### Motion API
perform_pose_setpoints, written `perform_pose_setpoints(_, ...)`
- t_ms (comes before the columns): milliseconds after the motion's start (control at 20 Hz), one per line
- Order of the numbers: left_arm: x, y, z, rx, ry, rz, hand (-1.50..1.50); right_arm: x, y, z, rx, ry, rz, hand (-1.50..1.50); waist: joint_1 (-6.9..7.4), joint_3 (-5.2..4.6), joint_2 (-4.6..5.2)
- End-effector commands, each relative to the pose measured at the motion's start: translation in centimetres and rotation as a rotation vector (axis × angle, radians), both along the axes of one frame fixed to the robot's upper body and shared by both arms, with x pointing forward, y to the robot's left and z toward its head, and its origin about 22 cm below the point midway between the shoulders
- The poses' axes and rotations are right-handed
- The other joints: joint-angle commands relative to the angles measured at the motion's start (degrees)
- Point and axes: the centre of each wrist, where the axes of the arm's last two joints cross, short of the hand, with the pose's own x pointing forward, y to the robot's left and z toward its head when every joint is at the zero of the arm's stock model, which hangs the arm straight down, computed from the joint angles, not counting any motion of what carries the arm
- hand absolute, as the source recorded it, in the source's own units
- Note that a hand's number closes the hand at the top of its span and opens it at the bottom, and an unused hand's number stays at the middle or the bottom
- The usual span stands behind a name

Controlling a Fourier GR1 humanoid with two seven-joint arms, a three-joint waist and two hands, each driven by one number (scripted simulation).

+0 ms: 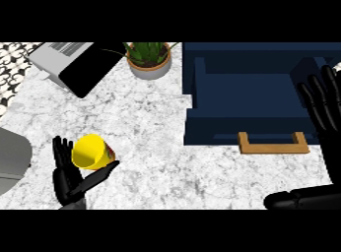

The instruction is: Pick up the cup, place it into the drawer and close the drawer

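- Your left hand (71,179) is nearest, low on the marble counter (166,162), well left of the drawer (254,106).
- Its fingers stand straight behind the yellow cup (91,151) and the thumb angles under it. The cup sits between them, touching, not wrapped.
- The cup is upright, mouth facing up, still well left of the drawer and outside it.
- Your right hand (333,113) is upright over the drawer's right edge, fingers straight and spread, holding nothing.
- The drawer is pulled open, dark blue inside, with its wooden handle (273,143) on the front edge facing you.
- A potted plant (149,58) stands just left of the drawer's far corner.
- A toaster (71,63) sits further left of the drawer, beyond the plant.
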Motion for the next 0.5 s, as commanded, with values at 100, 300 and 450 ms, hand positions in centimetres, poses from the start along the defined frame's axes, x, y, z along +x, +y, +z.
perform_pose_setpoints(100, 0.3, 0.0, -1.4, -0.048, -0.032, 0.002, -1.50, 1.0, 0.3, -0.1, -0.011, -0.006, 0.011, -1.50, 0.04, 0.00, 0.02)
perform_pose_setpoints(300, 0.9, 0.6, -1.1, -0.065, -0.047, -0.003, -1.50, 2.2, -0.4, -0.5, 0.003, -0.010, -0.011, -1.50, 0.10, 0.01, 0.03)
perform_pose_setpoints(450, 1.0, 1.4, -1.3, -0.117, -0.065, -0.050, -1.50, 1.6, -0.1, -2.0, -0.008, 0.028, 0.009, -1.50, 0.03, 0.00, 0.06)
